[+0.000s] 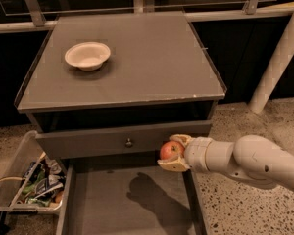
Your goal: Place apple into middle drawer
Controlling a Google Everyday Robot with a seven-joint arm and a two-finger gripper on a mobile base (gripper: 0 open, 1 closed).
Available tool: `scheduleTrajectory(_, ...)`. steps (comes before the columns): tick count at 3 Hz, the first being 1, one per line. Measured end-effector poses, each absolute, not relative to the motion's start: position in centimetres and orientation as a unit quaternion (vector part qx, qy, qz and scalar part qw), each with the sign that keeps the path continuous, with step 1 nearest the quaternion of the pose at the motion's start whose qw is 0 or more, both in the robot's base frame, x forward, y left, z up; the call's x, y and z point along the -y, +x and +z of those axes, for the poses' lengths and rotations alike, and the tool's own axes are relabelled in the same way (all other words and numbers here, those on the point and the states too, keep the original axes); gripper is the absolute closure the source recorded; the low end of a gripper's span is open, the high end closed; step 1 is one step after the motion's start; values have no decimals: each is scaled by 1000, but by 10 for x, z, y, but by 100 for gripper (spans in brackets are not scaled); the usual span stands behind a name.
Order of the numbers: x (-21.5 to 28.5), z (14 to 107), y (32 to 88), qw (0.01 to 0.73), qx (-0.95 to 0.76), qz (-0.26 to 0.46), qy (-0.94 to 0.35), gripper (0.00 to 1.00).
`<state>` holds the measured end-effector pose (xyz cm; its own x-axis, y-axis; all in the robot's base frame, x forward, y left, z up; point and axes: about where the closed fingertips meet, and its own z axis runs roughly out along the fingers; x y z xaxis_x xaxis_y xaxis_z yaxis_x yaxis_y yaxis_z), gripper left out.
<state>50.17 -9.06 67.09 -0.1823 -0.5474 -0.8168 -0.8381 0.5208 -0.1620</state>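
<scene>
The small red apple (170, 150) is held between the two pale fingers of my gripper (173, 153), which reaches in from the right on a white arm. The gripper holds it just above the right rear part of the open drawer (112, 204), a wide dark-grey tray pulled out at the bottom of the cabinet. The apple is in front of the upper drawer's front panel, right of its small round knob (129, 142). The gripper's shadow falls on the drawer floor.
A shallow white bowl (87, 55) sits on the cabinet top (152, 58) at the back left. A clear plastic bin of packets (29, 182) stands on the floor left of the open drawer. A white post (277, 58) leans at the right.
</scene>
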Motion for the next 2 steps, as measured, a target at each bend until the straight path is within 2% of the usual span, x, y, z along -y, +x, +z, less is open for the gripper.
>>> scheduleTrajectory(2, 71, 610, 505, 452, -754, 149, -454, 100)
